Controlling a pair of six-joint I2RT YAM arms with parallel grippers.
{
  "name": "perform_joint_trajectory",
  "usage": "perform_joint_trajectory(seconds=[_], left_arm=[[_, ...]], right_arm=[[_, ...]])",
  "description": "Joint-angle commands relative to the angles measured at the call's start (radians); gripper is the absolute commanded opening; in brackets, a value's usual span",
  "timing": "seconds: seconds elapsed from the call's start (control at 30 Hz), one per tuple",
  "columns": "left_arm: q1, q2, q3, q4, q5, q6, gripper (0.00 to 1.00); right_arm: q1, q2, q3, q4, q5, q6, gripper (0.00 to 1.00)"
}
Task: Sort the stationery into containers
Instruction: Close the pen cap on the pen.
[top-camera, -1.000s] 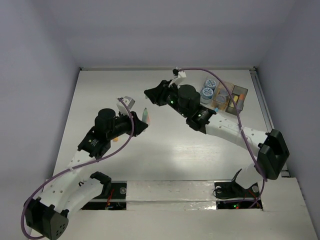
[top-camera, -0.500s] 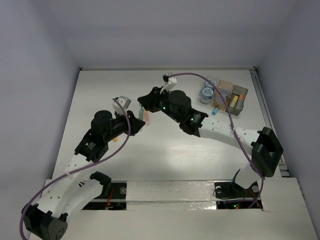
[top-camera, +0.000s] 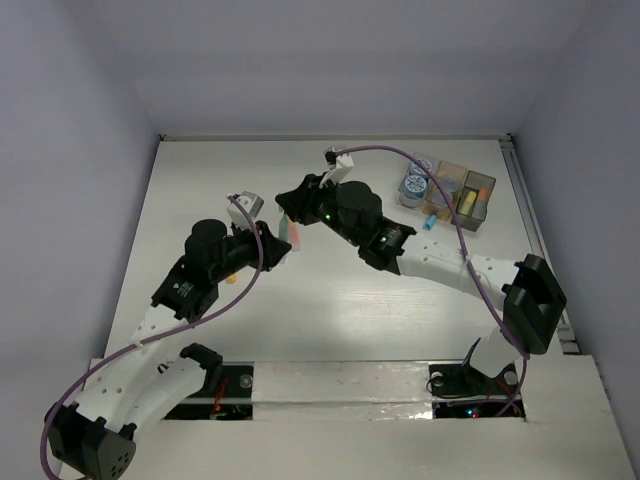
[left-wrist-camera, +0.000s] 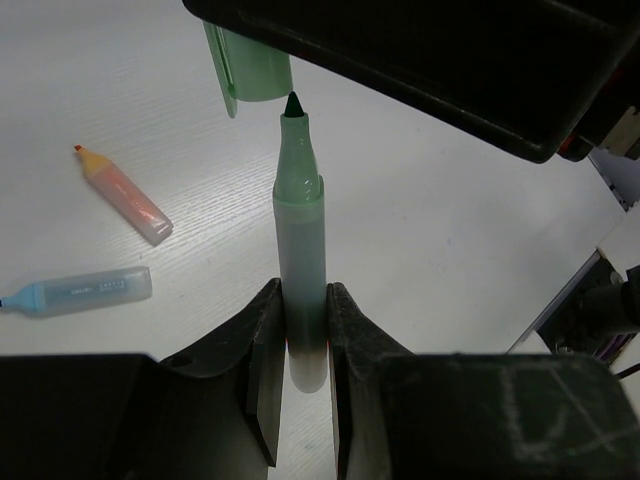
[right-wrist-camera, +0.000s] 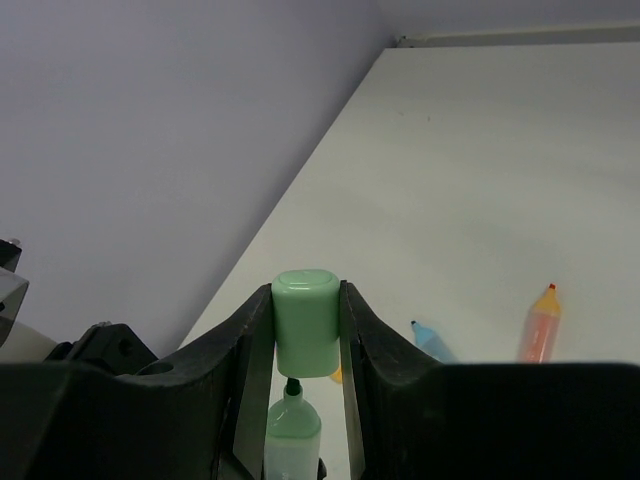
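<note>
My left gripper (left-wrist-camera: 302, 305) is shut on an uncapped green marker (left-wrist-camera: 300, 240) and holds it tip up. My right gripper (right-wrist-camera: 305, 305) is shut on the marker's green cap (right-wrist-camera: 307, 322), just above the tip (right-wrist-camera: 293, 386) and apart from it. In the top view the two grippers meet mid-table, left (top-camera: 276, 247) and right (top-camera: 290, 207). An orange marker (left-wrist-camera: 122, 193) and a blue marker (left-wrist-camera: 85, 291) lie on the table. The amber box (top-camera: 447, 186) and the grey box (top-camera: 478, 196) stand at the far right, with two patterned rolls (top-camera: 412, 187) beside them.
A small blue bit (top-camera: 430, 223) lies just in front of the boxes. The orange marker (right-wrist-camera: 540, 322) and blue marker (right-wrist-camera: 430, 340) also show in the right wrist view. Purple cables loop over both arms. The side walls stand close to the table's edges.
Over the last second my right gripper moved slightly left and down to just above the left gripper's marker. Since half a second ago, almost nothing has moved.
</note>
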Motion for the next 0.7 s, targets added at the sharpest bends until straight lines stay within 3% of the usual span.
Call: perform_joint_trajectory(seconds=[0.0, 0.67], left_arm=[[0.005, -0.002, 0.015, 0.030, 0.014, 0.010, 0.00], [0.014, -0.013, 0.018, 0.017, -0.044, 0.002, 0.00]], right_arm=[[0.016, -0.014, 0.024, 0.077, 0.014, -0.014, 0.00], [0.036, -0.052, -0.041, 0.099, 0.034, -0.008, 0.00]])
